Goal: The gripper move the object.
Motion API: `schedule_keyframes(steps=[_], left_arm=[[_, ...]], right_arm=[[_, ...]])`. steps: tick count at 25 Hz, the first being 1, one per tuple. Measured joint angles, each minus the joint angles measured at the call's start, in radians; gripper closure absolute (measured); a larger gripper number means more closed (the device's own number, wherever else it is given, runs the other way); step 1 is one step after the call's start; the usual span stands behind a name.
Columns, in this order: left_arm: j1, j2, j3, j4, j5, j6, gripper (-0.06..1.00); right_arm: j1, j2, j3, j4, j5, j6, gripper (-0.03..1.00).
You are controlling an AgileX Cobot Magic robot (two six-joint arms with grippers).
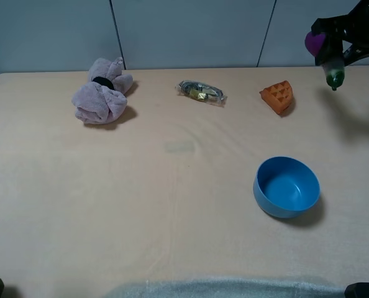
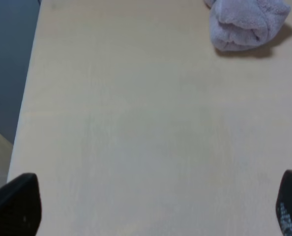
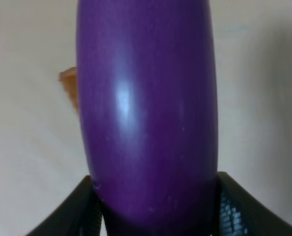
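The eggplant (image 1: pixel 332 69) hung in the right gripper (image 1: pixel 329 52), whose dark fingers (image 3: pixel 84 211) were clamped on its purple body. Its green stem tip pointed down, and it was held above the table (image 1: pixel 141 205) at about 1 o'clock on the tabletop. At 8 o'clock from it lay the orange waffle wedge (image 1: pixel 277 97). At 6 o'clock from the wedge sat the blue bowl (image 1: pixel 286 186). A wrapped packet (image 1: pixel 201 92) lay at 9 o'clock of the wedge, with the pink plush toy (image 1: pixel 102 92) further along the same line. The left gripper (image 2: pixel 153 206) stood wide apart over bare table, holding nothing.
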Motion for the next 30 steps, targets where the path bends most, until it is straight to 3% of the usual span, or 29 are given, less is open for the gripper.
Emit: schedule_keyframes(steps=[10, 30], left_arm=[[0.000, 0.000, 0.000, 0.000, 0.000, 0.000, -0.01], [0.000, 0.000, 0.000, 0.001, 0.000, 0.000, -0.01]], right_arm=[[-0.066, 0.075, 0.000, 0.007, -0.036, -0.012, 0.62], [-0.070, 0.208, 0.000, 0.023, -0.091, -0.046, 0.62]])
